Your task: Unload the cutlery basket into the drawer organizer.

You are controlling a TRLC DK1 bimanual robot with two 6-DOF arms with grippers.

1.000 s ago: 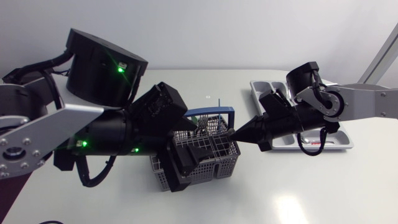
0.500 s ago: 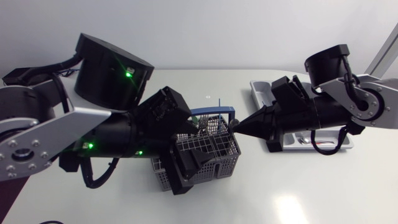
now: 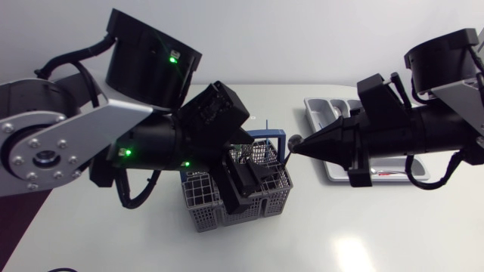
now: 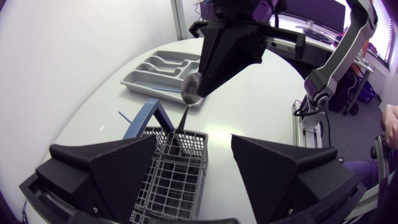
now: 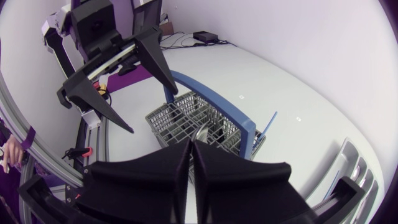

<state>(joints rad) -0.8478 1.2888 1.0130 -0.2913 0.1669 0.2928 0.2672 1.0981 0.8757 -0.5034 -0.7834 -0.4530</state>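
The grey mesh cutlery basket (image 3: 265, 195) with a blue handle (image 3: 266, 136) stands mid-table, with more cutlery inside. My right gripper (image 3: 296, 146) is above the basket's right rim, shut on the rounded end of a metal cutlery piece (image 4: 190, 88) whose thin shaft hangs down into the basket (image 4: 177, 168). In the right wrist view the piece (image 5: 200, 134) shows just past the tips of that gripper (image 5: 191, 155). My left gripper (image 4: 193, 180) hovers open over the basket with nothing between its fingers (image 4: 106, 168). The grey drawer organizer (image 3: 324, 112) lies at the right, partly hidden by my right arm.
A thin blue stick (image 3: 268, 122) stands in the basket, rising above its back rim. A red-handled item (image 3: 389, 175) rests in the organizer's near compartment. My bulky left arm (image 3: 144, 143) covers the table left of the basket.
My right gripper has risen and drawn slightly right, lifting the cutlery piece partly out of the basket. The left arm has shifted slightly to the right over the basket.
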